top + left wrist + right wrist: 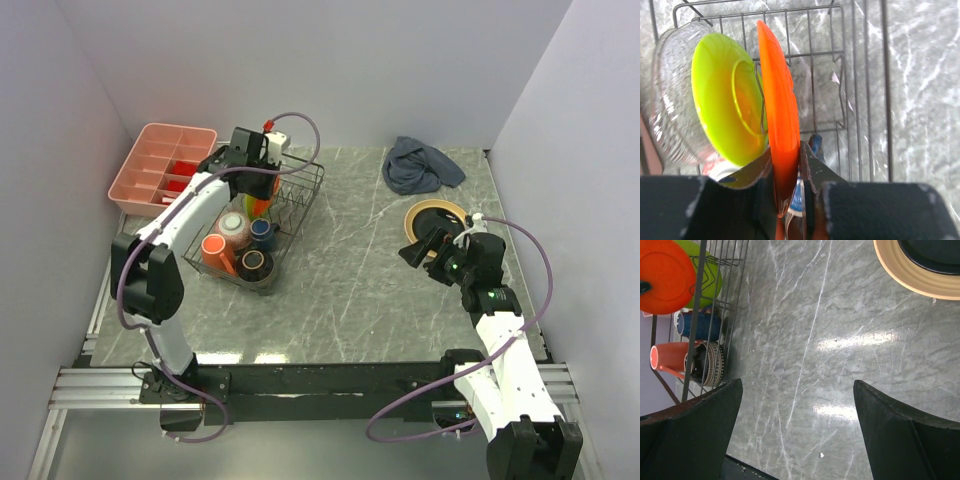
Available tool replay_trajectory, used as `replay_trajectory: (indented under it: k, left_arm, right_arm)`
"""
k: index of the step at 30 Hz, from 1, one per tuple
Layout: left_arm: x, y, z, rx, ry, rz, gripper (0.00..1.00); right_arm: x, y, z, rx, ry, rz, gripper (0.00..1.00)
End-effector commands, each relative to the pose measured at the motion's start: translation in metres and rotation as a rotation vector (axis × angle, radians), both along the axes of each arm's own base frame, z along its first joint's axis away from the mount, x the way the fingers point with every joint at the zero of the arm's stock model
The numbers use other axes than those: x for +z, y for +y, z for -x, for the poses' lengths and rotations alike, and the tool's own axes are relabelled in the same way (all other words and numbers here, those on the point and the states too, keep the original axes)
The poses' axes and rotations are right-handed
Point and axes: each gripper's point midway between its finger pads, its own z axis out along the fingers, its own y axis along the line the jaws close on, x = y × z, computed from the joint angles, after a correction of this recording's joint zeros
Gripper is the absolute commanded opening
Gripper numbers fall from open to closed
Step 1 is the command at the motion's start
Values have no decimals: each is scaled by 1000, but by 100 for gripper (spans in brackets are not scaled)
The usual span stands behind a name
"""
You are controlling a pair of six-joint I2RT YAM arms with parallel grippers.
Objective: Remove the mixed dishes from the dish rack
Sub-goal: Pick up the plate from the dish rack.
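The left gripper point(786, 165) is clamped on the upper rim of the orange plate point(777, 100), one finger pressed against each face. The plate stands on edge in the dish rack point(885, 100), a black thin-wire basket at the left of the table point(340, 280). The lime green plate point(722, 95) stands just beside it, with a clear ribbed bowl point(670, 100) behind. The right gripper point(796, 390) hangs released, jaws wide, over bare table. The tan-yellow plate point(920, 282), dark in the centre, lies flat on the table outside the rack
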Motion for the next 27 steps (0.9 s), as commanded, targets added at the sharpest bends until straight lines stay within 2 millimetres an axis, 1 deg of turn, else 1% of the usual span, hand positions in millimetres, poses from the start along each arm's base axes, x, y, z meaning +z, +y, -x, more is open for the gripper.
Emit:
replay_trajectory:
  k: [1,2,4,6,7,9,10,11,12,13,14,15,16,18,19,21,22,23,24,25,26,27]
  left_arm:
    - [56,7,6,-24,-106,3,20]
    - [61,7,9,-27,-113,9,20]
    - [68,5,17,-50,-114,25,17]
    - [73,1,24,-77,-120,35,17]
    - [77,-1,31,-91,-130,36,17]
    - [77,-2,37,-111,-147,12,17]
    - [84,-8,44,-133,-171,9,17]
    - [86,-10,47,-151,-190,-6,16]
    - [83,-13,51,-166,-192,-20,15]
    - [87,-20,58,-187,-215,-37,13]
    - [88,-24,60,-208,-232,-54,13]
    - [83,-29,66,-234,-231,-64,13]
    - [86,-35,73,-249,-253,-85,13]
    - [83,-43,79,-290,-279,-109,12]
    - [86,-53,87,-324,-301,-110,12]
    - [84,-60,91,-353,-336,-132,11]
    - [87,-70,99,-388,-356,-130,11]
    - [88,-73,101,-400,-375,-141,11]
    - [83,-77,105,-418,-380,-142,11]
    - [91,-89,112,-448,-419,-120,11]
    - [93,-94,115,-469,-446,-125,11]
    - [86,-99,120,-488,-453,-135,10]
  right_arm:
    - [5,5,-2,26,-36,-14,99]
    - [6,5,-3,26,-39,-15,99]
    - [7,6,-3,29,-40,-17,99]
    - [7,7,-3,32,-39,-22,99]
    - [8,7,-3,32,-40,-25,99]
    - [8,8,-3,34,-39,-30,99]
    - [9,8,-4,36,-41,-33,99]
    - [9,9,-4,38,-40,-35,99]
    - [9,10,-4,41,-35,-40,99]
    - [11,11,-5,47,-42,-44,99]
    - [12,12,-5,48,-41,-49,99]
    - [12,12,-6,50,-37,-51,99]
    - [14,14,-6,56,-39,-55,99]
    - [18,14,-7,58,-44,-62,99]
    - [19,15,-8,60,-45,-64,99]
    - [22,17,-8,69,-45,-76,99]
    - [25,18,-9,71,-51,-79,99]
    - [28,19,-9,74,-52,-88,99]
    - [31,19,-10,74,-58,-93,99]
    - [33,21,-9,78,-60,-101,99]
    - [36,23,-9,84,-59,-116,99]
    - [40,24,-10,87,-64,-123,99]
